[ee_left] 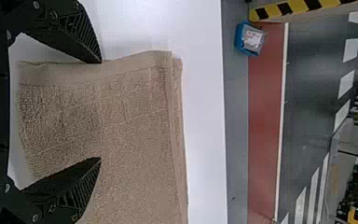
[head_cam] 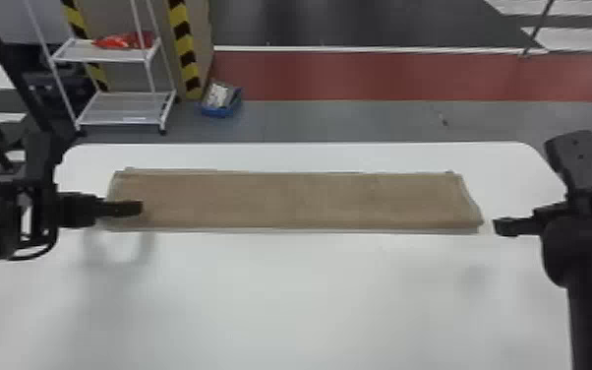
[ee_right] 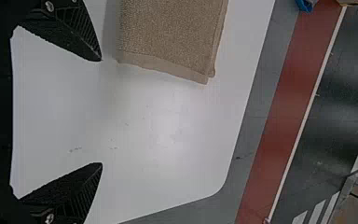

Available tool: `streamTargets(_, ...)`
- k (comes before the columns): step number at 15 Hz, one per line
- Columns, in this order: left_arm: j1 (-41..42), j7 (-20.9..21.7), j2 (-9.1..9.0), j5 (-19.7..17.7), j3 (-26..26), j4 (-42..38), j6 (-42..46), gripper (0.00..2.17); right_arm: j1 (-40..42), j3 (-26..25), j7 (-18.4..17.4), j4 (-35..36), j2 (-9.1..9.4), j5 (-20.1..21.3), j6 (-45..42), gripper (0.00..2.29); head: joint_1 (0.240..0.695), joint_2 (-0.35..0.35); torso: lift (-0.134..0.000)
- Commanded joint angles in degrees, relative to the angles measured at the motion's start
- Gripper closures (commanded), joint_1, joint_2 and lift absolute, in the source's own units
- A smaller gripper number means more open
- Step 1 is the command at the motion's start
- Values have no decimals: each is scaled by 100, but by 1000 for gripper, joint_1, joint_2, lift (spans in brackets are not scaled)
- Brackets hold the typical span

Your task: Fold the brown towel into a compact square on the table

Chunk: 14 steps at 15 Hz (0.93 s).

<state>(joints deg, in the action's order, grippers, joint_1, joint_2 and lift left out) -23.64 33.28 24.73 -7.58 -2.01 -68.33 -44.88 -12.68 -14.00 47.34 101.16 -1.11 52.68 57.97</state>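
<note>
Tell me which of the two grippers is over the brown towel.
The left gripper: its open fingers are above the left end of the towel, while the right gripper is beyond its right end.

The brown towel, nubbly terry with smooth hem bands at its ends, lay flat in a long, narrow, layered strip on the white counter. Its long sides ran roughly along the counter's far edge, close to it but not touching, and its layers sat slightly out of line at the margins.
</note>
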Motion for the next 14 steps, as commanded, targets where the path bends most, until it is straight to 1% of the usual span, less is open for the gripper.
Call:
streamTargets(1,-115,117,14,19,95,83,-237,205,37,-7,12,17,-3,-21,0,80,695,-19,-128)
streamTargets(2,-115,170,23,19,104,83,-237,221,37,-7,12,17,-12,-21,0,80,695,-23,-128)
streamTargets(3,-115,240,23,37,95,83,-237,387,46,-7,12,17,-3,-21,0,80,695,-26,-128)
streamTargets(4,-106,293,32,19,95,74,-219,653,46,-24,12,17,-12,-21,0,80,695,-28,-128)
streamTargets(5,-88,302,32,-7,60,30,-219,964,46,-33,12,17,-3,-21,0,80,695,-30,-128)
streamTargets(7,0,442,32,-77,-80,-58,-202,1406,55,-59,12,17,-3,-30,0,80,695,-33,-128)
streamTargets(10,298,583,49,-121,-282,-585,-149,1433,46,-86,12,17,-3,-30,0,80,695,-38,-128)
streamTargets(11,378,671,49,-95,-406,-726,-167,1686,46,-86,12,17,6,-30,18,80,695,-41,-128)
streamTargets(12,457,732,49,-112,-555,-857,-272,2071,46,-86,12,26,15,-21,18,80,695,-42,-128)
streamTargets(13,553,978,76,-95,-740,-937,-254,2098,63,-86,12,61,15,-21,35,80,695,-41,-128)
streamTargets(14,685,1409,155,-112,-986,-1068,-272,2098,81,-86,21,96,15,-30,35,80,695,-39,-128)
